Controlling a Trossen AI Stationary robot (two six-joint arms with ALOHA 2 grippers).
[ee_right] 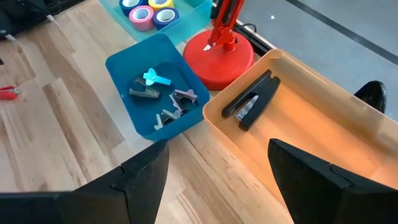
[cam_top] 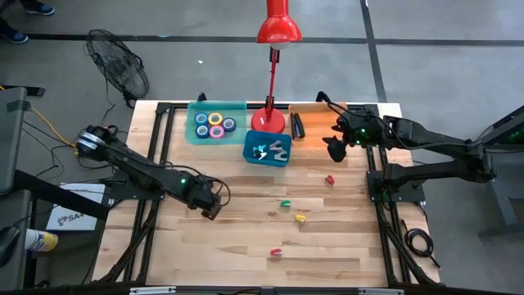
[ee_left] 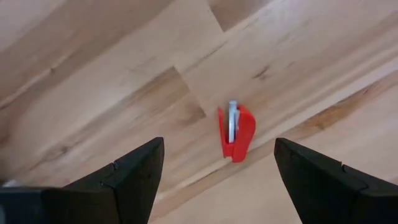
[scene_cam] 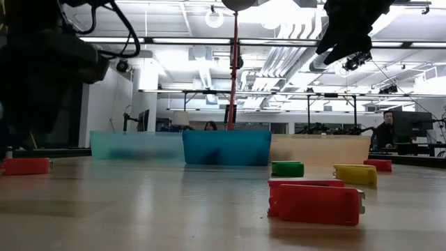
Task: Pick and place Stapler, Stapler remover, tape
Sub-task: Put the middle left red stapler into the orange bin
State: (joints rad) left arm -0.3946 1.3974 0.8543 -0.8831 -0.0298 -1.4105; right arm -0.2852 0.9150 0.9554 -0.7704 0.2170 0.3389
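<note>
A small red stapler [ee_left: 239,134] lies flat on the wooden table [cam_top: 246,238], left of the middle. My left gripper [ee_left: 219,142] hangs open above it and points down, one finger standing off each side without touching. It shows in the high view as my left gripper [cam_top: 210,206]. My right gripper [cam_top: 334,150] waits open and empty in the air by the orange tray [ee_right: 323,124], which holds a black stapler [ee_right: 252,102]. The blue tray [ee_right: 124,68] holds several stapler removers [ee_right: 163,96]. Tape rolls [cam_top: 214,124] sit in the pale teal tray [cam_top: 196,111].
More small staplers lie loose on the table: red [cam_top: 330,179], green [cam_top: 286,203], yellow [cam_top: 300,219] and another red [cam_top: 276,252]. A red desk lamp [cam_top: 268,119] stands between the trays at the far edge. The three trays line that far edge.
</note>
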